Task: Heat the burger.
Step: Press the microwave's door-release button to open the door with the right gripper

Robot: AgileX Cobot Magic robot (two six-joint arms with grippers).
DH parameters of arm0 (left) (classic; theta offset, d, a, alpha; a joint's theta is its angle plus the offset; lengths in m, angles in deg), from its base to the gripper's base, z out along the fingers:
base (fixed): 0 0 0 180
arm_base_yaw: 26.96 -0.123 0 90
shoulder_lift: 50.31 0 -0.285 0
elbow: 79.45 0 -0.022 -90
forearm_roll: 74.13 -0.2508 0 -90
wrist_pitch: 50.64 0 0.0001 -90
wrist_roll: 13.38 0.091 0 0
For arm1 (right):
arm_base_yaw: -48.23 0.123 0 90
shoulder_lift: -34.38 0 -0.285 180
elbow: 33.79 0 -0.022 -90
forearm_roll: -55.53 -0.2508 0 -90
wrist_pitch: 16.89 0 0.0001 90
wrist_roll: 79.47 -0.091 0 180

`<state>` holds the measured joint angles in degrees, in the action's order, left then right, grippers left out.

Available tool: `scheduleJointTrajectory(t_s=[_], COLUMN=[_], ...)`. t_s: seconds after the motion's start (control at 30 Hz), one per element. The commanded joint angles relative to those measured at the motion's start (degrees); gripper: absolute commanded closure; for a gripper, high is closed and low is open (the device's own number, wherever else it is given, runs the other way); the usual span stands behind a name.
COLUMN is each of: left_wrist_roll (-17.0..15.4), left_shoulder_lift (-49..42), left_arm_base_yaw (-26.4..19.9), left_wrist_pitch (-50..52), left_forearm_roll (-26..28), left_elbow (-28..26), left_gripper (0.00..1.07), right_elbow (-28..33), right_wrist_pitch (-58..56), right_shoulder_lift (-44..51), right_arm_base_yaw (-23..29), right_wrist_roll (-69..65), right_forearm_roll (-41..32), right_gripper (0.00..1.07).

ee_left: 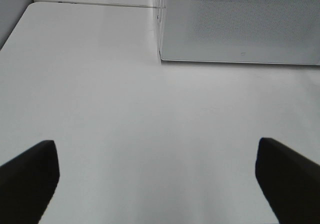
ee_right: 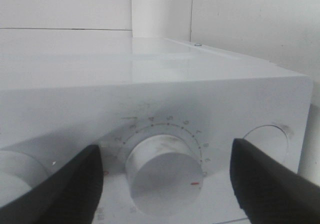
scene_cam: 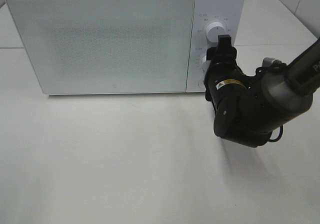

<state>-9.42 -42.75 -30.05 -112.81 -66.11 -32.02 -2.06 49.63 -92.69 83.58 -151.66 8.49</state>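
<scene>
The burger is out of view in every frame. The white microwave (scene_cam: 110, 39) stands at the back of the table with its door shut. My right gripper (scene_cam: 217, 58) is at the control panel, open. In the right wrist view its dark fingers (ee_right: 65, 189) stand either side of the lower dial (ee_right: 162, 176), with a gap on each side and no contact. My left gripper (ee_left: 157, 184) hangs open over bare table, nothing between its fingers, with the microwave's corner (ee_left: 161, 59) ahead of it.
The upper dial (scene_cam: 216, 31) sits just above the right gripper, and a round button (ee_right: 265, 144) lies beyond the lower dial. The white table (scene_cam: 125, 159) spreads in front of the microwave. A tiled wall rises behind.
</scene>
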Motion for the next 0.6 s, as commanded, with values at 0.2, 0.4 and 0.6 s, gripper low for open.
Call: scheduleJointTrajectory(t_s=[0.2, 0.4, 0.6], left_wrist_roll=[-0.3, -0.3, -0.3], left_shoulder_lift=[-1.0, -1.0, -1.0], left_arm_base_yaw=[-0.1, -0.1, -0.1], left_wrist_pitch=[0.6, 0.6, 0.6], left_forearm_roll=[0.3, 0.3, 0.3], left_elbow=[0.1, 0.1, 0.1], left_gripper=[0.07, 0.07, 0.07], right_elbow=[0.2, 4.2, 9.6], right_wrist_pitch=[5.2, -1.3, -12.2], right_shoulder_lift=[3.1, 6.2, 12.2], right_arm_base_yaw=[-1.1, -1.1, -1.1], right_wrist_roll=[3.0, 8.3, 22.6], right_forearm_roll=[5.0, 8.0, 9.7], right_gripper=[0.33, 0.33, 0.33])
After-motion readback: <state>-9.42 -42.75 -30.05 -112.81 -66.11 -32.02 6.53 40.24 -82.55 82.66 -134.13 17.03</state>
